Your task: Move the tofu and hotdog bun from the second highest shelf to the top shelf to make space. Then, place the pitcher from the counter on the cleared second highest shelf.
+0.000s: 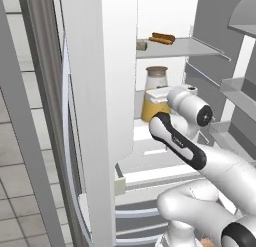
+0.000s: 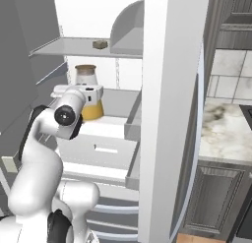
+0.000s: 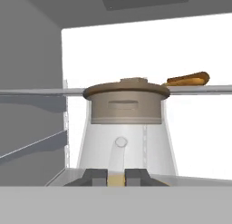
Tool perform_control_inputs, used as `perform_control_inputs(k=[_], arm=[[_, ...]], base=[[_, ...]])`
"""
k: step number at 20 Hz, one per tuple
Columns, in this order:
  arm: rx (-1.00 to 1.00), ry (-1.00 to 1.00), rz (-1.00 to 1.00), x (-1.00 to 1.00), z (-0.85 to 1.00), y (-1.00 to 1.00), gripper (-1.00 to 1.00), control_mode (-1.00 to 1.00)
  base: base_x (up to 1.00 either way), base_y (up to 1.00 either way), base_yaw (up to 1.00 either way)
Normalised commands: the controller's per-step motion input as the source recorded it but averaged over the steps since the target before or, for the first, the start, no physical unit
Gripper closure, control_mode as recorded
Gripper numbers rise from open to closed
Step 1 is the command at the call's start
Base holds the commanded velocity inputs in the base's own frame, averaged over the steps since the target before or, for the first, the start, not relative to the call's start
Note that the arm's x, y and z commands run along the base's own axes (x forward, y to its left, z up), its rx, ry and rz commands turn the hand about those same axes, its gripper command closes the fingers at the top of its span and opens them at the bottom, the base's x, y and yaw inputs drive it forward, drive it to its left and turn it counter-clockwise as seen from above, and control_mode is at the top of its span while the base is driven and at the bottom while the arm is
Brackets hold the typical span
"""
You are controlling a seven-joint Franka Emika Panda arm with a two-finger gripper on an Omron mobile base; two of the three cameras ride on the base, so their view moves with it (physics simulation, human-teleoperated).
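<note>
Already the hotdog bun (image 1: 162, 38) and tofu (image 2: 100, 44) lie on the top shelf (image 1: 195, 48), while the gripper (image 3: 116, 176), clamped on the pitcher (image 3: 125, 141), has still to set it down on the shelf.

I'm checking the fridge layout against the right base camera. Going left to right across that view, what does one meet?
pitcher behind the arm's hand → tofu on the top shelf → white fridge wall panel → counter
</note>
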Motion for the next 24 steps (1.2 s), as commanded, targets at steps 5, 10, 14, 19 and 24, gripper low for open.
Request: perform_control_inputs(k=[5,10,14,19,24], arm=[[0.00,0.00,-0.01,0.36,-0.02,0.00,1.00,-1.00],[-0.01,-0.01,0.00,0.30,-0.04,0.00,1.00,-1.00],[-0.02,-0.06,-0.01,0.24,-0.09,0.00,1.00,-1.00],[-0.01,-0.04,-0.03,0.26,-0.04,0.00,1.00,-1.00],[0.00,0.00,-0.06,0.34,0.00,0.07,1.00,-1.00]], base=[[0.00,0.00,0.00],[0.00,0.00,0.00],[0.00,0.00,0.00],[0.00,0.00,0.00],[0.00,0.00,0.00]])
